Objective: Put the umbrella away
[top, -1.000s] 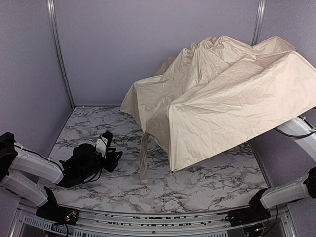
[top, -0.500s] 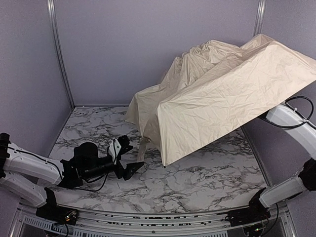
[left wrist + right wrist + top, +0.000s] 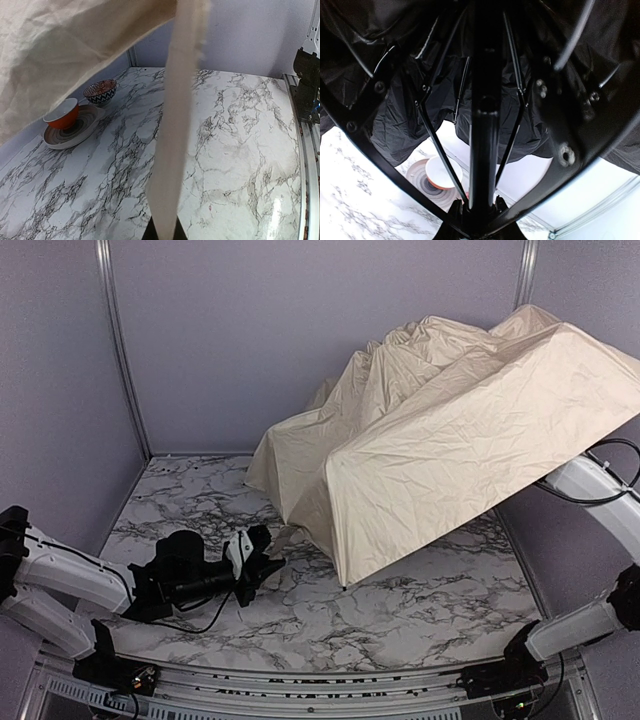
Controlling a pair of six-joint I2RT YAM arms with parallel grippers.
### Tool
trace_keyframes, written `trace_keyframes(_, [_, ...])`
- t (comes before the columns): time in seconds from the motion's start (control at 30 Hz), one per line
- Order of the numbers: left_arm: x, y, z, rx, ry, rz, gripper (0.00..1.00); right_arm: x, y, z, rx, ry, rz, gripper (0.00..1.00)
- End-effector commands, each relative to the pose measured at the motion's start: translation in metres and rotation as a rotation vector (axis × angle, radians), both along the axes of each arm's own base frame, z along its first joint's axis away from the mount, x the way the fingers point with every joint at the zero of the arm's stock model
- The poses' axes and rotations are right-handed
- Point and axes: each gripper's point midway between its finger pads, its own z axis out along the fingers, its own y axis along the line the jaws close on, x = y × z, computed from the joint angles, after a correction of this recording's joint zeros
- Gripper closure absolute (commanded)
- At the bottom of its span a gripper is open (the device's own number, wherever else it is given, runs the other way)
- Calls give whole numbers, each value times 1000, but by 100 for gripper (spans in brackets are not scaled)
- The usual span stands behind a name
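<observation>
Here, view by view.
Top view, place: umbrella open, held aloft over the far right of the table; left gripper low at near left, by the canopy's edge.
Top view, change: half a second ago its jaws gaped wide; now they are closed.
Left wrist, grip: pinched shut on the cream strap, which runs straight up to the canopy.
Left wrist, risk: a hard pull may slip or tear it.
Right wrist, grip: right gripper clamped on the dark shaft.
Right wrist, risk: a swinging canopy may strike the bowl below.
</observation>
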Motion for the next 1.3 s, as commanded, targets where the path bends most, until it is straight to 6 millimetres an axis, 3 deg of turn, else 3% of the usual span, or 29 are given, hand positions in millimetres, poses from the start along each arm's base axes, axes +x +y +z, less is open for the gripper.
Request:
trace_keyframes(0.0, [-10, 11, -6, 25, -30, -45, 100, -8, -15, 50, 29, -138, -41, 100])
trace_keyframes(0.1, [-10, 3, -17, 65, 8, -71, 100, -17, 8, 36, -14, -117, 90, 100])
trace_keyframes(0.13, [-13, -2, -17, 68, 28, -94, 93, -23, 19, 28, -35, -106, 148, 100])
trace_keyframes(0.2, [-22, -8, -12, 69, 65, -152, 53, -36, 35, 14, -61, -86, 256, 100])
trace_keyframes(0.23, [-29, -7, -5, 61, 69, -186, 39, -41, 41, 7, -65, -75, 301, 100])
trace_keyframes(0.37, [-68, 13, 18, 45, 33, -334, 11, -66, 57, -10, -83, -92, 470, 100])
trace_keyframes(0.47, [-98, 37, 51, -13, -56, -429, 5, -83, 64, -15, -87, -106, 570, 100])
trace_keyframes(0.57, [-111, 65, 90, -121, -212, -406, 1, -92, 67, -17, -88, -135, 619, 100])
trace_keyframes(0.63, [-95, 88, 125, -242, -317, -235, 1, -96, 70, -19, -76, -138, 645, 100])
trace_keyframes(0.73, [-50, 112, 150, -351, -350, 71, 1, -107, 80, -18, -18, -116, 730, 100])
trace_keyframes(0.8, [-40, 100, 152, -341, -334, 80, 1, -116, 93, -18, 29, -103, 791, 100])
trace_keyframes(0.93, [-28, 58, 163, -349, -277, 5, 1, -140, 128, -32, 60, -93, 907, 100])
trace_keyframes(1.0, [-19, 50, 177, -397, -295, 27, 1, -152, 142, -39, 68, -83, 956, 100])
trace_keyframes(1.13, [-25, 37, 203, -477, -332, -47, 1, -162, 162, -61, 72, -35, 1007, 100])
trace_keyframes(1.27, [-19, 11, 196, -451, -293, -104, 3, -177, 189, -79, 80, 22, 1092, 100])
